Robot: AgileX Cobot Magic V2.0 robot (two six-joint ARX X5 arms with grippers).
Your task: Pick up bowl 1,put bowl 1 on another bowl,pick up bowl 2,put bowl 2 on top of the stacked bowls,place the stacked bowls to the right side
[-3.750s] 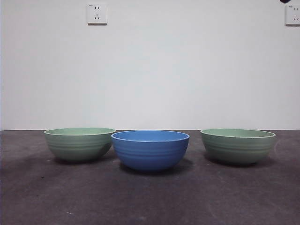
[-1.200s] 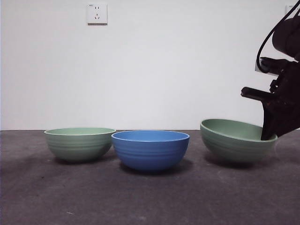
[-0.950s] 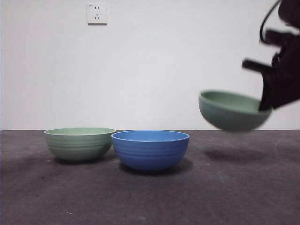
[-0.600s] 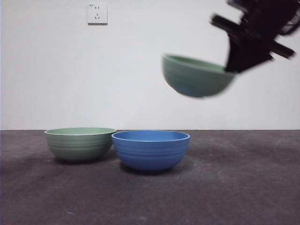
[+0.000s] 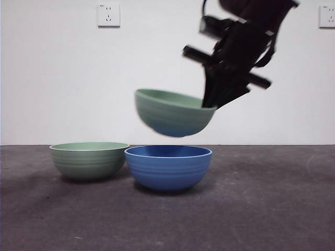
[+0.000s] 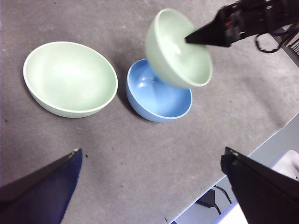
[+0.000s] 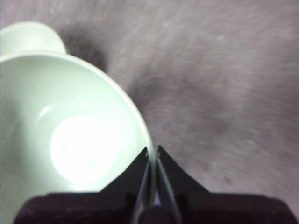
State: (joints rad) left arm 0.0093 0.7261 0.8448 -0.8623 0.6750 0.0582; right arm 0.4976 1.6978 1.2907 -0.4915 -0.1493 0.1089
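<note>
Currently the right gripper [image 5: 209,102] pinches the rim of bowl 1 [image 5: 172,112] between its jaws, holding it tilted in mid-air at frame center, directly above another bowl [image 5: 168,166]. Bowl 2 [image 5: 89,160] rests on the tabletop [image 5: 251,219], lower left. Left gripper [image 6: 149,186]: jaws spread, holding nothing.

bowl 1 [image 5: 172,115]: smooth, ribbed, satin | table [image 5: 261,209]: matt, rough

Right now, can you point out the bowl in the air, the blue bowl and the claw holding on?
lifted green bowl [image 5: 172,115], front view, outer side.
blue bowl [image 5: 167,170], front view, ribbed side.
right gripper [image 5: 210,102], front view, tips at the rim.
</note>
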